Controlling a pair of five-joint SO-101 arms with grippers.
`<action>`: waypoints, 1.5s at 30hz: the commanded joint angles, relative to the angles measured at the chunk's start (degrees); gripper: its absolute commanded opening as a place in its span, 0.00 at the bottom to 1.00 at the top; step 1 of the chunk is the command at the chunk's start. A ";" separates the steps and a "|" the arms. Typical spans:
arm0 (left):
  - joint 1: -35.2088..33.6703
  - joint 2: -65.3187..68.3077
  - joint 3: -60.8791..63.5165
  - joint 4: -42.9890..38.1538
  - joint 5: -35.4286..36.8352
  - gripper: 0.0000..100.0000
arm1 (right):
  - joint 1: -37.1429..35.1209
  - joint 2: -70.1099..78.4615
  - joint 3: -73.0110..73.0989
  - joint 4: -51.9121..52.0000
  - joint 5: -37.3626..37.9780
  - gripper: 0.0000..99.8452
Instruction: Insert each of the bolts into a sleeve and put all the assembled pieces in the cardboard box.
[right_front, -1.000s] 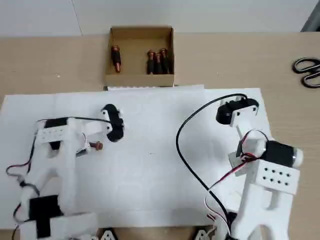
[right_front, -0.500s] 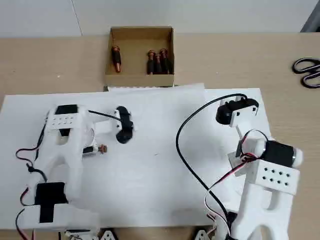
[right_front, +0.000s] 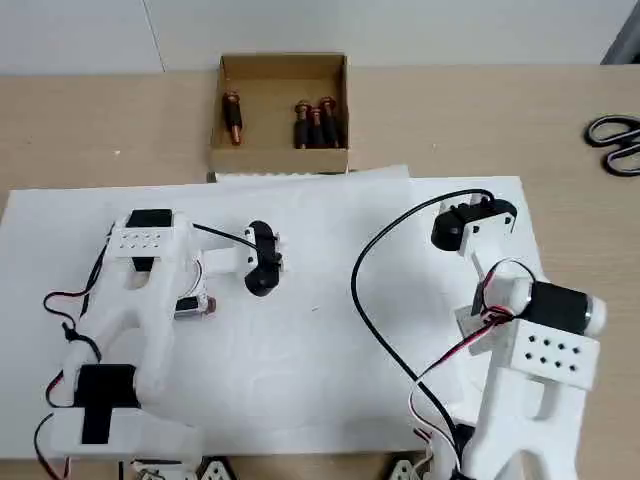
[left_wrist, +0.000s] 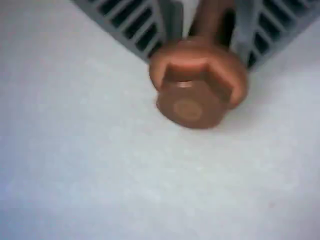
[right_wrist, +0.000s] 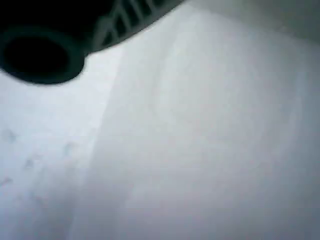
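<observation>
Jaws of the left gripper (left_wrist: 202, 22) are clenching the bolt (left_wrist: 197, 90) by its shank, head jutting out low over the white sheet (right_front: 330, 350). The cardboard box (right_front: 280, 160) is sitting beyond the sheet's far edge, ahead of this arm, already holding four pieces (right_front: 315, 122); nothing is standing between, and the right arm (right_front: 530, 340) is standing well apart.

Both arms are white shells with black motors (right_front: 98, 396) and hole-dotted plates (right_front: 548, 352). The left arm (right_front: 130, 310) carries red, black and white wires (right_front: 60, 305) and ribbed grey fingers (left_wrist: 127, 22); the right arm (right_front: 525, 400) trails a long looping black cable (right_front: 357, 300).
</observation>
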 joint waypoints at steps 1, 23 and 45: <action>0.79 0.70 -0.75 0.53 -15.21 0.06 | 0.04 -1.63 -0.53 0.22 0.18 0.00; 3.78 5.27 -33.27 23.56 -3.96 0.01 | -0.13 -1.63 -0.70 0.31 0.09 0.00; 6.07 -25.76 -34.68 23.56 49.32 0.01 | -10.51 -15.78 -5.19 6.46 -7.56 0.01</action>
